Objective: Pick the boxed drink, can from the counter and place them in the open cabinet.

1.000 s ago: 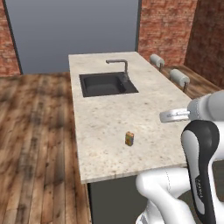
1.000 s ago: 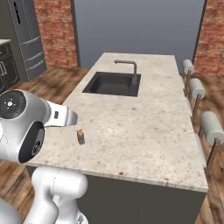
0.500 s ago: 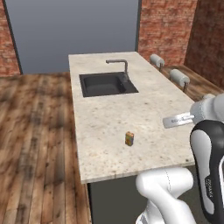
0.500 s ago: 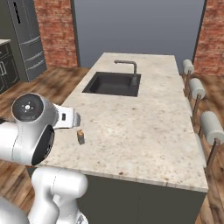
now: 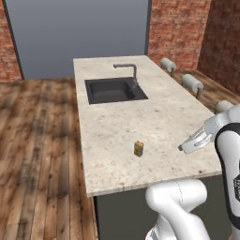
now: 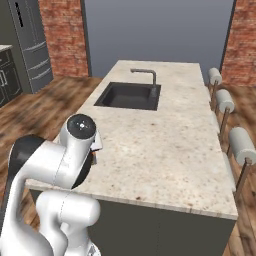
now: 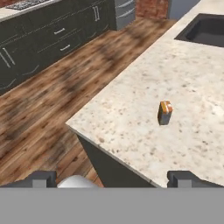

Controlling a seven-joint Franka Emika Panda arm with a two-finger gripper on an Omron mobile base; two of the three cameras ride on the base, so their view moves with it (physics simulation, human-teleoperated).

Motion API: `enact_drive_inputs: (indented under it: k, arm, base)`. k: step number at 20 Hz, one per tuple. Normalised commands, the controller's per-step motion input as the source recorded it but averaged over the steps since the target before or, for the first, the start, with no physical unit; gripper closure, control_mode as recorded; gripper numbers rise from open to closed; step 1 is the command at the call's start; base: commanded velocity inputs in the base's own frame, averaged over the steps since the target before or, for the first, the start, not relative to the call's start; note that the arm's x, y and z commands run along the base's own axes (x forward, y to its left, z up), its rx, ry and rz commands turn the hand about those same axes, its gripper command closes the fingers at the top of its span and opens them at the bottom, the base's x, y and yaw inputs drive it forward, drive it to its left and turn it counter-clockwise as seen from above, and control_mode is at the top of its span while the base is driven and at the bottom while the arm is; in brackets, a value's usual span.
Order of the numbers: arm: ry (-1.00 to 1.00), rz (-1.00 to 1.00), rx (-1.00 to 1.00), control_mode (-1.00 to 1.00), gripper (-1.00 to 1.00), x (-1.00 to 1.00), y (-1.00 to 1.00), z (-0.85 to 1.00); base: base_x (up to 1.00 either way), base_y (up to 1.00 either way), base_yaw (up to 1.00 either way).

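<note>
Place: home kitchen, rendered.
Island: long beige speckled counter (image 5: 154,117) mid-room w/ dark inset sink (image 5: 115,90) & curved metal faucet (image 5: 129,70) at far end.
Seating: row of round stools (image 6: 231,107) along island's right side.
Appliance: steel fridge (image 6: 35,45) far left.
Storage: dark drawer units (image 7: 48,39) w/ small handles on left wall, stove edge (image 7: 26,4) on top.
Shell: red brick walls (image 5: 176,28), grey panel (image 5: 79,33) at far end, wood plank floor (image 5: 37,140).
</note>
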Motion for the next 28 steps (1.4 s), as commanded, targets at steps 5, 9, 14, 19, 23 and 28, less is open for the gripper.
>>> enact_drive_inputs:
  k: [5, 9, 14, 19, 23, 28]
  arm:
    - [0.0, 0.19, -0.03, -1.0, -1.0, 0.49, 0.29, -0.6]
    - [0.0, 0.01, -0.1, -1.0, -1.0, 0.62, 0.51, -0.47]
    - [0.02, 0.0, -0.17, -1.0, -1.0, 0.62, 0.39, -0.39]
    - [0.02, 0.0, -0.1, -1.0, -1.0, 0.61, 0.17, -0.25]
    - [0.03, 0.0, -0.04, -1.0, -1.0, 0.56, 0.03, -0.16]
    - [0.14, 0.0, 0.0, -1.0, -1.0, 0.26, 0.0, -0.01]
  base:
    - [0.0, 0.0, 0.0]
    - [0.0, 0.0, 0.0]
    - [0.0, 0.0, 0.0]
    - [0.0, 0.0, 0.0]
    - [0.0, 0.0, 0.0]
    - [0.0, 0.0, 0.0]
